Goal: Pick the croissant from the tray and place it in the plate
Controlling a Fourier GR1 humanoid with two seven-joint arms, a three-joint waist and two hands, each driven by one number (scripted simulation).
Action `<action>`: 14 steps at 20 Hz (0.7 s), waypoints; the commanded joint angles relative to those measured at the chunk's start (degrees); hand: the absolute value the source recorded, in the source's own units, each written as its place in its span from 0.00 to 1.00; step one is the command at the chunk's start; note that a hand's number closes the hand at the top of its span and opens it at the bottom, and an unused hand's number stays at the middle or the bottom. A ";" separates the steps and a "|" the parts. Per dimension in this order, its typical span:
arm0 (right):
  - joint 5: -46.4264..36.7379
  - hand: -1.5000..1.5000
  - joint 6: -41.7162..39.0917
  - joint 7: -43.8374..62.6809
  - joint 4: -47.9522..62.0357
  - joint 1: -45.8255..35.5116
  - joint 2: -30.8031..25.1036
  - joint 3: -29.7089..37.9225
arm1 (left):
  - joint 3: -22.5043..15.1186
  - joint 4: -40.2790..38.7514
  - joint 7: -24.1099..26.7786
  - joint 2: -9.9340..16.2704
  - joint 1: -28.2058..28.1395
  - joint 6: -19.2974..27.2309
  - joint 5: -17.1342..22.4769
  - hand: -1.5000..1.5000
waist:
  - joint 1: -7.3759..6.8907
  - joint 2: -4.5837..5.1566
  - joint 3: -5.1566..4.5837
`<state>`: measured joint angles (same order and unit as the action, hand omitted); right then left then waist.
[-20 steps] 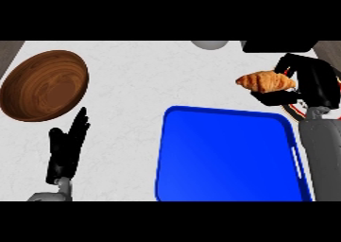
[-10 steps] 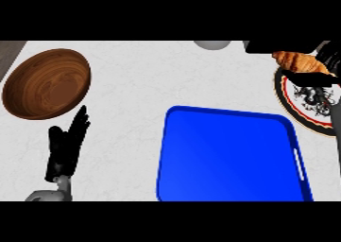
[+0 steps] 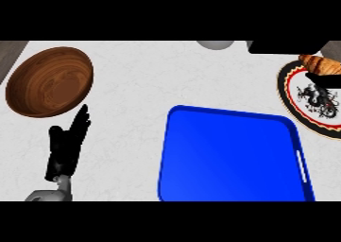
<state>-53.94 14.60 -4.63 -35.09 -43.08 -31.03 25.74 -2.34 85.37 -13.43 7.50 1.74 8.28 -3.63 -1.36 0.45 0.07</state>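
Observation:
The golden-brown croissant (image 3: 323,64) hangs over the far edge of the round plate (image 3: 298,101), which has a dark patterned rim and a black figure in its middle, at the right edge of the head view. Just under the croissant a black finger of my right hand (image 3: 331,80) shows, curled against it; the remainder of that hand is cut off by the view's edge. The blue tray (image 3: 228,156) lies bare at lower centre, left of the plate. My left hand (image 3: 67,147) rests open at lower left, fingers straight, far from the tray.
A brown wooden bowl (image 3: 51,80) stands at the upper left, just beyond my left hand. A grey round object (image 3: 215,44) and a black object (image 3: 284,46) sit at the counter's far edge.
My right hand has carried the croissant rightward from beyond the tray's far right corner to above the plate, and its forearm has left the view. The left hand has not moved.

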 commanded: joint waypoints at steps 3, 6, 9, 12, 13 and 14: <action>-0.69 1.00 -1.32 -4.16 14.57 -2.81 -3.84 0.55 | 0.66 -1.56 -0.61 -0.22 3.07 -0.40 0.31 0.50 | -0.97 0.59 0.10; -0.78 1.00 -3.72 -4.62 18.89 -3.65 -4.64 0.62 | -1.09 1.39 -0.50 -0.89 0.40 0.38 -1.10 0.50 | -1.67 0.61 0.15; -1.35 1.00 -11.68 -5.12 21.86 -3.17 -6.36 -0.60 | 1.10 -2.19 -0.60 -0.07 4.05 -0.36 0.12 0.50 | -0.89 0.69 0.09; -1.01 0.00 -13.70 -6.62 24.79 -3.21 -7.73 -0.02 | 0.68 -0.69 1.51 0.28 0.49 -2.28 1.22 0.50 | -1.82 0.79 0.16; -1.03 0.00 -14.17 -7.19 25.06 -3.96 -7.79 -0.18 | -0.93 -2.02 1.71 -1.34 1.32 -0.45 -0.98 0.50 | -1.38 0.70 0.15; -1.01 0.00 -15.17 -9.98 25.05 -4.22 -7.73 -0.35 | 0.75 -1.75 0.47 0.05 3.03 -1.74 0.65 0.50 | -1.84 0.94 0.21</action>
<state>-54.89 2.76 -11.19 -12.59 -46.69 -37.82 25.65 -2.33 84.06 -12.94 7.02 3.76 7.37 -3.67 -2.81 1.20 0.23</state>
